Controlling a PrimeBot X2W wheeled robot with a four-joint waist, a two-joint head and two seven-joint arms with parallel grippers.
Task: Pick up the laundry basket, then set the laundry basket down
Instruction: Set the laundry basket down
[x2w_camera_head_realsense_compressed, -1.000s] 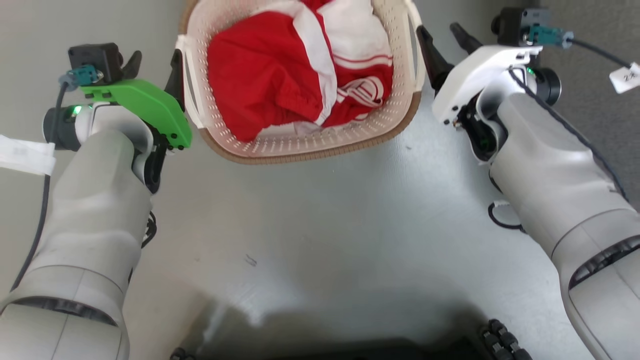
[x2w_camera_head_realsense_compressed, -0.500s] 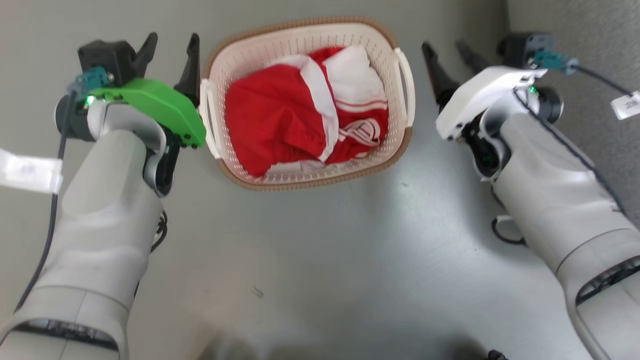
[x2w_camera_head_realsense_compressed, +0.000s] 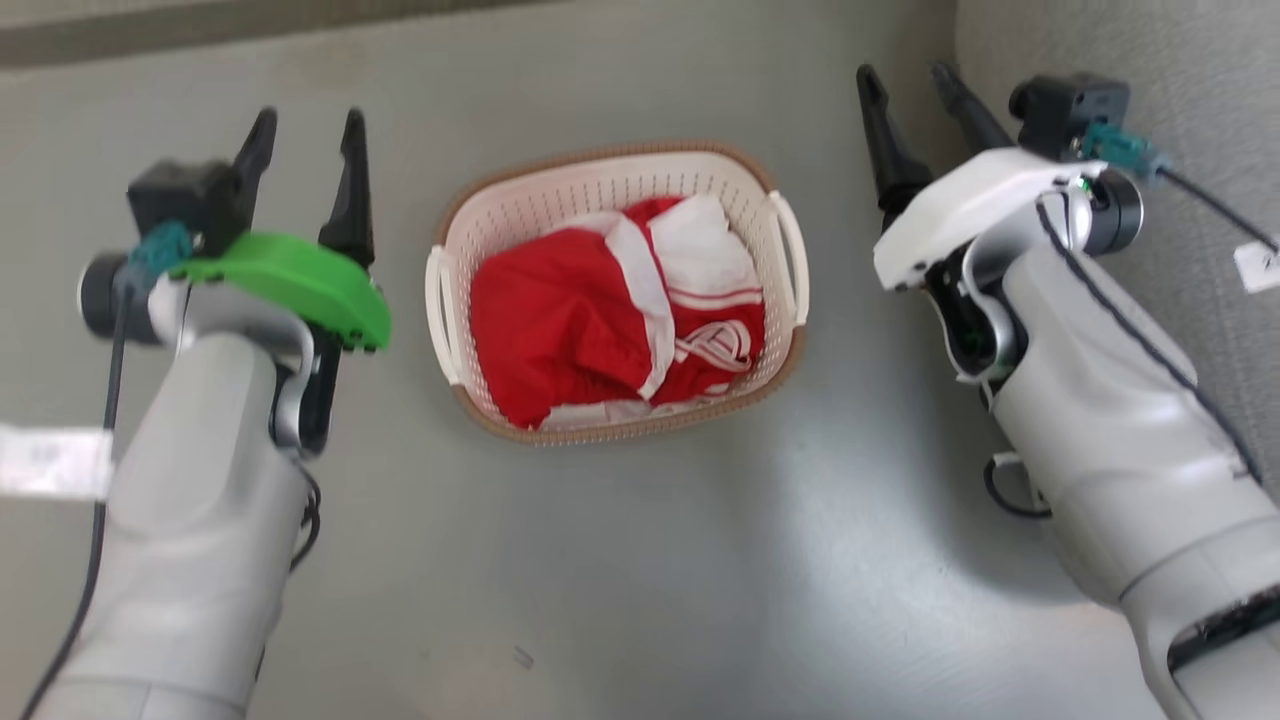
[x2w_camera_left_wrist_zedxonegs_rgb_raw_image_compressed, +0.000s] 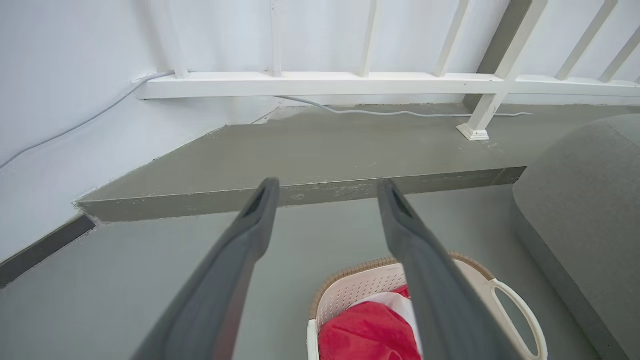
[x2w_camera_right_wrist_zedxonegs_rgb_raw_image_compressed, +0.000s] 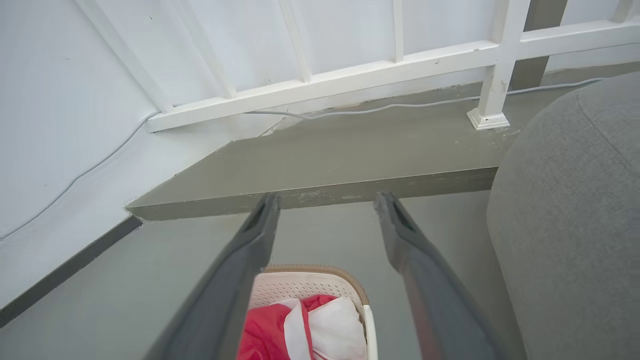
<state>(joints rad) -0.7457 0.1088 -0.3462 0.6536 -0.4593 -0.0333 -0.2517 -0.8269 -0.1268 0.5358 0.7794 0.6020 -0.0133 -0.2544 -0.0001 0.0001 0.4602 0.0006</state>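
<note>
Laundry basket (x2w_camera_head_realsense_compressed: 590, 195) is sitting on the smooth grey floor (x2w_camera_head_realsense_compressed: 640, 560), between my 2 hands and touching neither. It is a rounded rectangle with cream-white perforated plastic walls, a brown woven-look rim and 2 white loop handles, 1 at each end.

It is holding crumpled red and white fabric (x2w_camera_head_realsense_compressed: 570, 330) with thin white stripes, covering most of the bottom.

My left hand (x2w_camera_head_realsense_compressed: 308, 118) is hanging wide open with its 2 long dark tapered fingers spread and nothing between them. It is sitting off the basket's left end, near that handle (x2w_camera_head_realsense_compressed: 437, 315) but clear of it. My right hand (x2w_camera_head_realsense_compressed: 902, 72) is also gaping wide and carrying nothing, off the right end, with its fingertips pointing past the far rim.

Both wrist views are looking down on the basket, so my hands are sitting higher than its rim. In the left wrist view my right finger is crossing in front of the rim.

A grey coarse-weave upholstered piece (x2w_camera_right_wrist_zedxonegs_rgb_raw_image_compressed: 575, 200) is sitting right of my right arm. Beyond the basket a low concrete-looking step (x2w_camera_left_wrist_zedxonegs_rgb_raw_image_compressed: 320, 145) is running across, carrying a white railing (x2w_camera_left_wrist_zedxonegs_rgb_raw_image_compressed: 320, 84) and a thin pale cable (x2w_camera_left_wrist_zedxonegs_rgb_raw_image_compressed: 400, 113).
</note>
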